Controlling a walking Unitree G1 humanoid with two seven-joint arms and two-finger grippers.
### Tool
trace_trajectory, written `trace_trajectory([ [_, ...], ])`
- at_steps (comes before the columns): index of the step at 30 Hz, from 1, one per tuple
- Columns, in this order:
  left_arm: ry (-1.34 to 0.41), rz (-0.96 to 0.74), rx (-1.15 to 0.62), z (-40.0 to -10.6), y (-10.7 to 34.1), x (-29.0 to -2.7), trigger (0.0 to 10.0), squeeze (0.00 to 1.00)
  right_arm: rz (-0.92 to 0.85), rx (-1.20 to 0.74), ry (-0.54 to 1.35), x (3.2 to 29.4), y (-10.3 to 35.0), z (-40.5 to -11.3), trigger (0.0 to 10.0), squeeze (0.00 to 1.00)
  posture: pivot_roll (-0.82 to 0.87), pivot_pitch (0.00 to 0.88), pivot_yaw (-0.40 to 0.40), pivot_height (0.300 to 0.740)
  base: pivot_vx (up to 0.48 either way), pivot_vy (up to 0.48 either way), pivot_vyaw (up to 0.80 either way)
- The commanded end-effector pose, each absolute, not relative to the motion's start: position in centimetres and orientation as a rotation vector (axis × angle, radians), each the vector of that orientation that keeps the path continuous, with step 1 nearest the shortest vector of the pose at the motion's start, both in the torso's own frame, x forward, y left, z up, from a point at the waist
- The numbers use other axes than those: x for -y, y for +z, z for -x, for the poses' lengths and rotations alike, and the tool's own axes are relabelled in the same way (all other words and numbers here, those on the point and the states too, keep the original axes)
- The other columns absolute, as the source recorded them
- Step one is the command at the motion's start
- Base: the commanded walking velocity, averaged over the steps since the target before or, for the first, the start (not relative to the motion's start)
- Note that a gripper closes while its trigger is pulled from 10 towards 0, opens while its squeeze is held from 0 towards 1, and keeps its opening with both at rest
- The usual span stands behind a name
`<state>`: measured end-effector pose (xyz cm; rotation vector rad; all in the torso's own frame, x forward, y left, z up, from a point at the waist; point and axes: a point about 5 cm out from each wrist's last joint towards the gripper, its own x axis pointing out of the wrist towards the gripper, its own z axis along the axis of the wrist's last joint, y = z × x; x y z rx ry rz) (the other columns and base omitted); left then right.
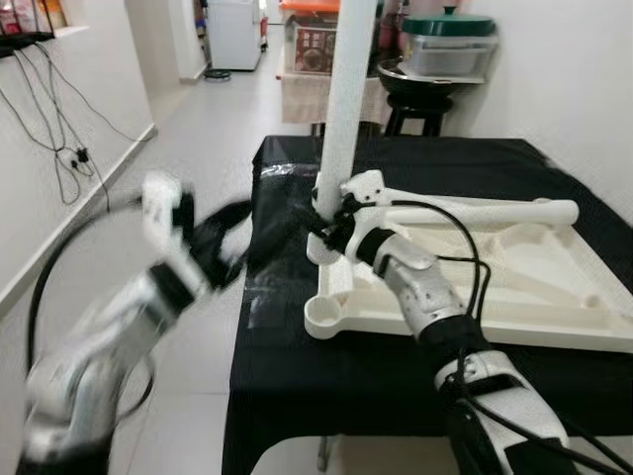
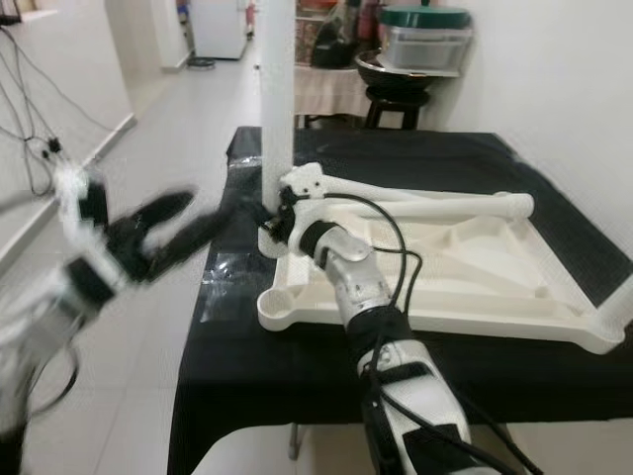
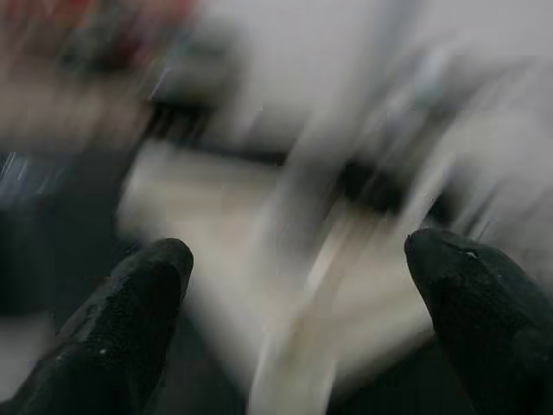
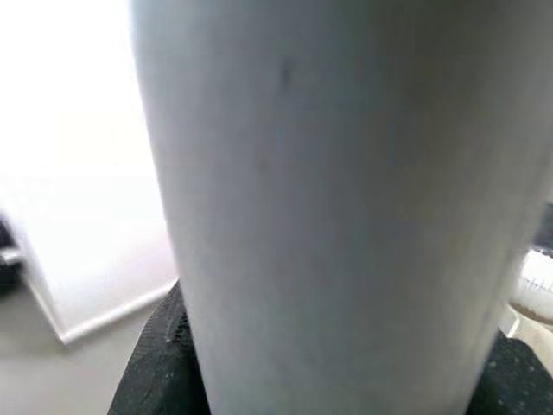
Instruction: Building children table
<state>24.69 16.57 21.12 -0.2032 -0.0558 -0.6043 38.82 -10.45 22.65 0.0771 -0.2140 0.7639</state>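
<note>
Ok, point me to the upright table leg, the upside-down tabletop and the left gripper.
upright table leg [image 1: 348,89], left eye view, middle of the white tube.
upside-down tabletop [image 1: 554,282], left eye view, bare inner underside.
left gripper [image 3: 294,268], left wrist view, midway between the open black fingertips.

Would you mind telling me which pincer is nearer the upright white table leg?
Right. The right pincer is clamped around the upright white cylindrical table leg near its base; the left pincer hovers open to the leg's left, apart.
</note>
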Motion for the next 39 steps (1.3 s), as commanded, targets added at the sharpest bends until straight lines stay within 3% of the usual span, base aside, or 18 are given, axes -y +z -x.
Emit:
trace_trajectory([
  [1, -0.577, 0.146, 0.077, -24.3, 21.8, -16.6, 10.0, 1.0, -0.105, 0.266, 0.831, 9.9, 23.6, -38.6, 0.0, 0.0, 0.05, 0.144, -0.086, 0.74, 0.0, 0.0, 0.0],
  [2, -0.577, 0.146, 0.077, -24.3, 21.8, -16.6, 10.0, 1.0, -0.105, 0.266, 0.831, 9.9, 23.6, -38.6, 0.0, 0.0, 0.05, 0.144, -0.086, 0.74, 0.0, 0.0, 0.0],
  [3, -0.596, 0.085, 0.014, -22.9, 20.5, -16.3, 10.0, 0.0, -0.113, 0.277, 0.926, 9.5, 23.6, -38.1, 0.0, 0.0, 0.06, 0.194, -0.075, 0.74, 0.0, 0.0, 0.0],
  [5, -0.596, 0.085, 0.014, -22.9, 20.5, -16.3, 10.0, 0.0, -0.113, 0.277, 0.926, 9.5, 23.6, -38.1, 0.0, 0.0, 0.06, 0.194, -0.075, 0.74, 0.0, 0.0, 0.0],
  [6, -0.637, 0.039, -0.048, -21.8, 19.4, -15.8, 10.0, 0.0, -0.107, 0.274, 1.022, 9.2, 23.3, -37.5, 0.0, 0.0, 0.06, 0.199, -0.073, 0.74, 0.0, 0.0, 0.0],
  [7, -0.675, 0.013, -0.105, -20.3, 18.3, -15.3, 10.0, 0.0, -0.086, 0.256, 1.145, 8.8, 22.7, -36.6, 10.0, 0.0, 0.06, 0.23, -0.066, 0.74, 0.0, 0.0, 0.0],
  [9, -0.725, -0.013, -0.167, -18.7, 17.4, -14.8, 10.0, 0.0, -0.031, 0.194, 1.315, 8.2, 21.0, -35.3, 10.0, 0.0, 0.06, 0.265, -0.054, 0.74, 0.0, 0.0, 0.0],
  [21, -0.726, -0.071, -0.151, -16.9, 17.8, -14.1, 10.0, 0.0, 0.018, 0.122, 1.526, 7.1, 20.5, -34.7, 10.0, 0.0, 0.05, 0.319, -0.05, 0.74, 0.0, 0.0, 0.0],
  [39, -0.728, -0.109, -0.123, -15.4, 18.4, -13.2, 10.0, 0.0, -0.006, 0.085, 1.552, 9.6, 22.0, -35.9, 10.0, 0.0, 0.07, 0.357, -0.067, 0.74, 0.0, 0.0, 0.0],
])
